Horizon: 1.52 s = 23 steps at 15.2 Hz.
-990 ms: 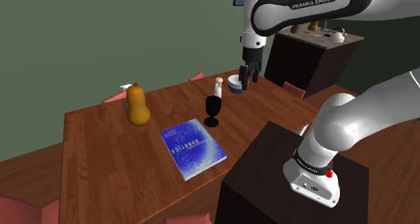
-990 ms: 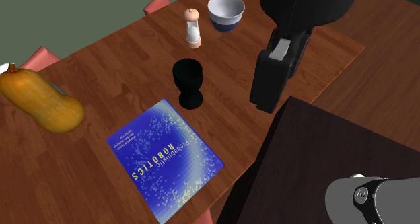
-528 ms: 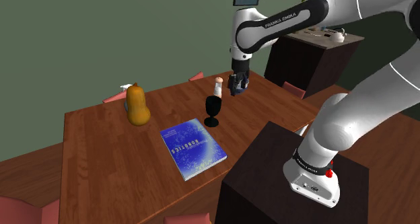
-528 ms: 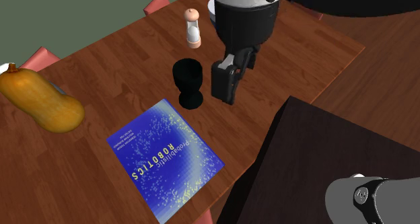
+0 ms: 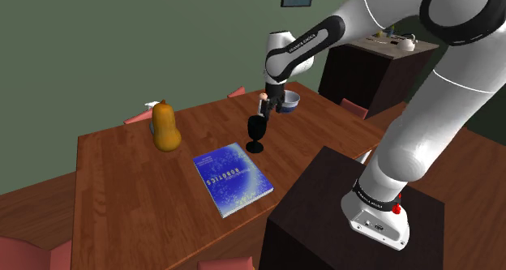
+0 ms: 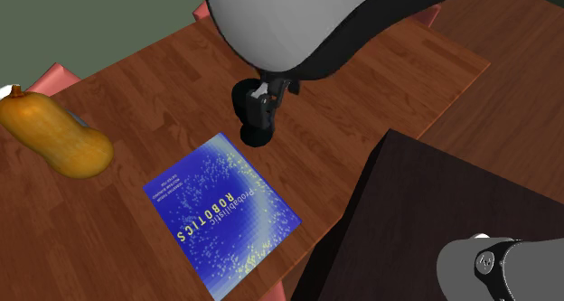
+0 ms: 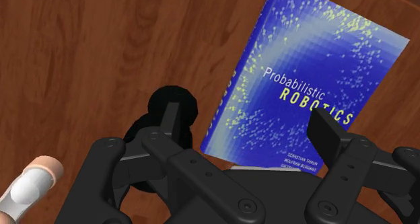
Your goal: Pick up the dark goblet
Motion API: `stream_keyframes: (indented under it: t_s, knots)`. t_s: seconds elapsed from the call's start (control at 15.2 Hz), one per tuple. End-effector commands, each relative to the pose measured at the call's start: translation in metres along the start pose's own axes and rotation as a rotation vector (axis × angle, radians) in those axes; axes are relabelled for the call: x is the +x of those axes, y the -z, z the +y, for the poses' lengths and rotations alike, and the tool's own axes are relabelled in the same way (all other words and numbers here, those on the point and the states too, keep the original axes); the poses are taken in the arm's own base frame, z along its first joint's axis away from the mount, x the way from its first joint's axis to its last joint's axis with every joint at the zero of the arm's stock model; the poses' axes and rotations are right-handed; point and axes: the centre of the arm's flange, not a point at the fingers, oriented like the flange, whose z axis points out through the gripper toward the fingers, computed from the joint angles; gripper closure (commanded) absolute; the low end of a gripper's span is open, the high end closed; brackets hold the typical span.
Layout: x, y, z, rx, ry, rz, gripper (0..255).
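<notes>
The dark goblet (image 5: pixel 255 132) stands upright on the wooden table (image 5: pixel 122 195), between a blue book (image 5: pixel 233 179) and a small shaker (image 7: pixel 27 183). My gripper (image 5: pixel 270 108) hangs open just above and slightly behind the goblet. In the wrist view the gripper (image 7: pixel 248 125) has its fingers wide apart. One finger (image 7: pixel 168 118) overlaps the goblet (image 7: pixel 176 100), and the other lies over the book (image 7: pixel 309 68). Nothing is held. In the second exterior view the arm covers the goblet's cup; its foot (image 6: pixel 256 135) shows below the gripper (image 6: pixel 267 105).
A butternut squash (image 5: pixel 165 126) lies at the table's far left. A white and blue bowl (image 5: pixel 290 100) sits behind the gripper. The dark stand (image 5: pixel 340 220) is at the shoulder view's lower right, and a dark sideboard (image 5: pixel 373 70) lies beyond the table. Pink chair backs (image 6: pixel 54 76) line the far edge.
The arm has swung towards the shoulder view's left, from over the bowl to just above the goblet, and come lower. The fingers stayed open. Nothing on the table has moved.
</notes>
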Motion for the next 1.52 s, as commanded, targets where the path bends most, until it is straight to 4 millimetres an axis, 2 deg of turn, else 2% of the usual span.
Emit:
stream_keyframes:
  t_s: [0.0,0.86,1.32,1.45]
  knots:
    - [0.019,-0.018,0.007,-0.003,0.002,0.013,0]
    - [0.137,-0.117,0.046,-0.013,0.014,0.08,0]
    - [0.139,-0.154,0.047,-0.013,0.014,0.08,0]
    - [0.14,-0.157,0.047,-0.013,0.014,0.08,0]
